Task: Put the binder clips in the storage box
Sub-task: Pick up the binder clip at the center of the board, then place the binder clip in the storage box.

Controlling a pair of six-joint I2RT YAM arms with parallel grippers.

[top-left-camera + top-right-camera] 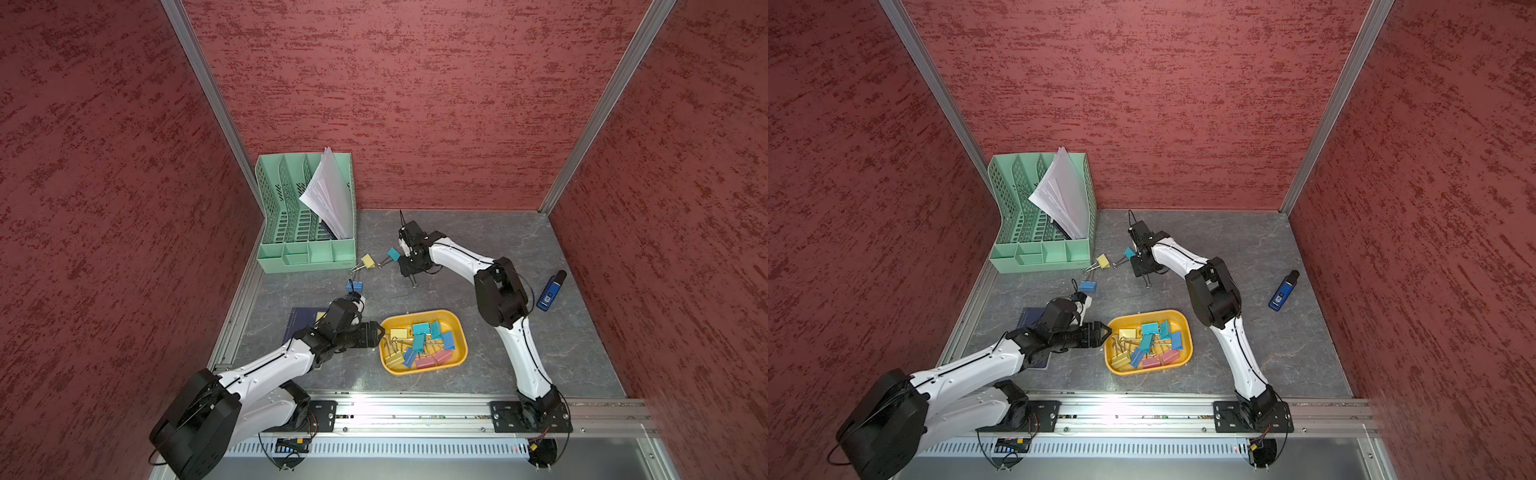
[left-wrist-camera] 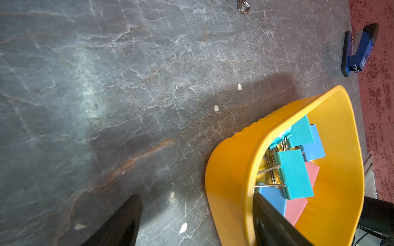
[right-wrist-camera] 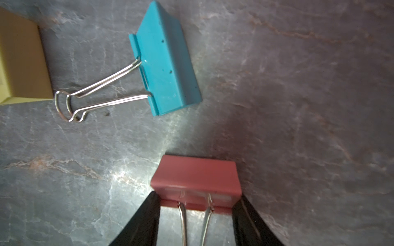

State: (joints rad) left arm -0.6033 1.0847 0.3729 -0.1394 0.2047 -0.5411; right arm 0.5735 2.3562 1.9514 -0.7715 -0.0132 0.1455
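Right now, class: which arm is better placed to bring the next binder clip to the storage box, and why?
Right. The right gripper straddles the pink clip, a finger at each side. The left gripper is open and empty by the storage box rim.

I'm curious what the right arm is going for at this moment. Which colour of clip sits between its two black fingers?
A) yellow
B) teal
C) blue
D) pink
D: in the right wrist view the pink clip sits between the black fingers of the right gripper. The teal clip and the yellow clip lie apart from it, beyond the fingertips.
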